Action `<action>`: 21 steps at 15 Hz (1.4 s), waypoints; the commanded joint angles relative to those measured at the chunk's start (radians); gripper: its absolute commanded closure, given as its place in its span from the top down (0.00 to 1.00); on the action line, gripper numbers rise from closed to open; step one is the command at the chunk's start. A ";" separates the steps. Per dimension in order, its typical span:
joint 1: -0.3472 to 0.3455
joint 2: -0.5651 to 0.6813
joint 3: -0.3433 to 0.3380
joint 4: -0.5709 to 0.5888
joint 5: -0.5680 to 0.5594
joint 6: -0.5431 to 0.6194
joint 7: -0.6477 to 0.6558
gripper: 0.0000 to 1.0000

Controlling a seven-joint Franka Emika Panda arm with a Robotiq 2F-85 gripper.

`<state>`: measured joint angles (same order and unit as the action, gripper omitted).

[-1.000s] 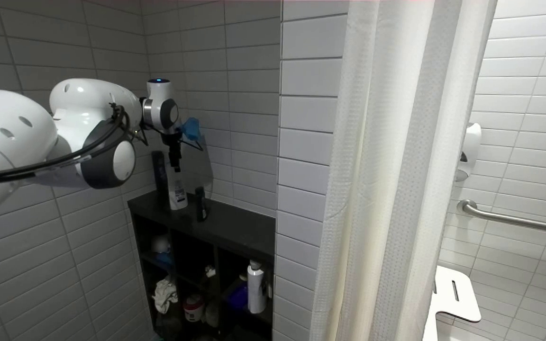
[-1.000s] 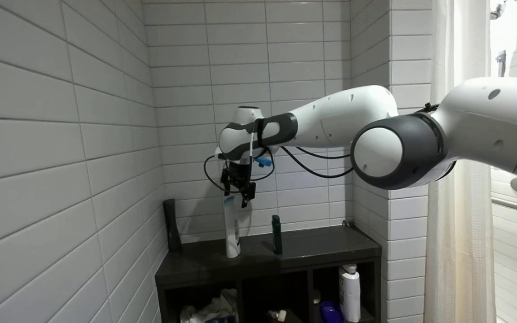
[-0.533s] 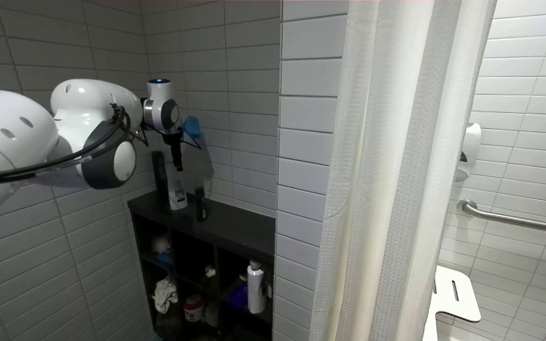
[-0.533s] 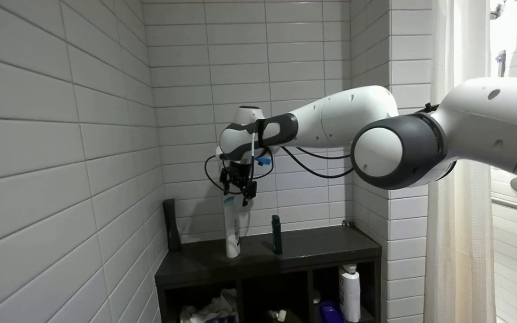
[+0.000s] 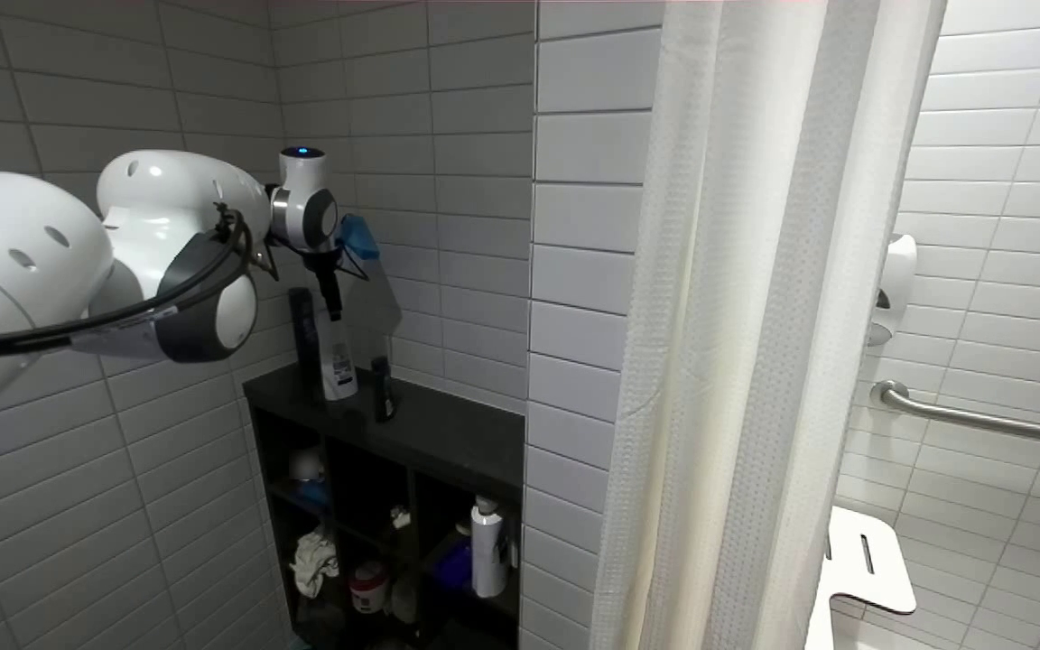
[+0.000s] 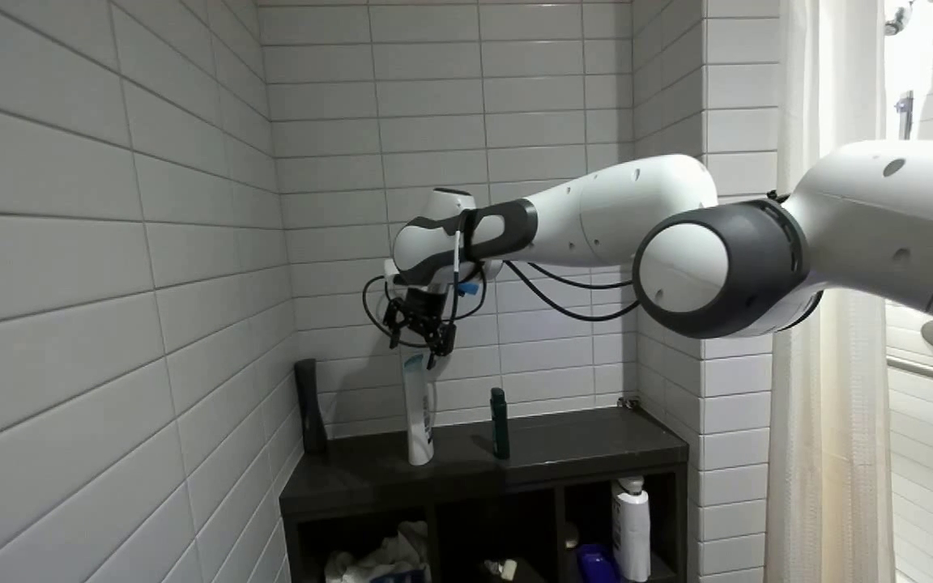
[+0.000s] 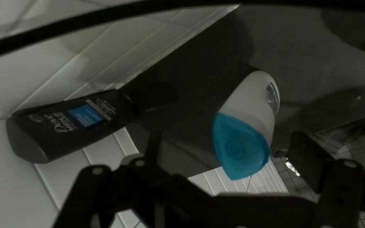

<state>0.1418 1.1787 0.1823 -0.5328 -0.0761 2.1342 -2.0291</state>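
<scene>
My gripper [image 7: 227, 142] stands open in the wrist view, one finger on each side of the blue cap [image 7: 241, 147] of a white bottle [image 7: 249, 101]. In an exterior view the gripper [image 6: 413, 351] hangs tilted, just over the top of the upright white bottle [image 6: 418, 413]. Nothing is held, and I cannot tell whether a finger touches the cap. A dark Dove bottle [image 7: 71, 123] stands to the left, by the wall. To the right of the white bottle in both exterior views is a smaller dark green bottle [image 6: 500, 425].
The bottles stand on a dark cubby shelf [image 6: 588, 437] in a corner of tiled walls [image 6: 539, 178]. Its compartments hold a pale cloth [image 6: 389, 555], a white bottle [image 6: 632, 530] and a purple item [image 6: 596, 563]. A shower curtain [image 5: 746, 316] hangs to the right.
My gripper has risen slightly and shifted a little left in an exterior view, and its tilt has increased. The bottles have not moved.
</scene>
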 commanded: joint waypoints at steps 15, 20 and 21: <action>-0.008 0.003 0.002 0.011 0.017 -0.166 0.032 1.00; -0.002 0.003 -0.034 0.013 -0.008 -0.175 0.044 1.00; -0.002 0.003 -0.036 0.013 -0.008 -0.178 0.042 1.00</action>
<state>0.1303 1.1793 0.1680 -0.5343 -0.0638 1.9743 -2.0075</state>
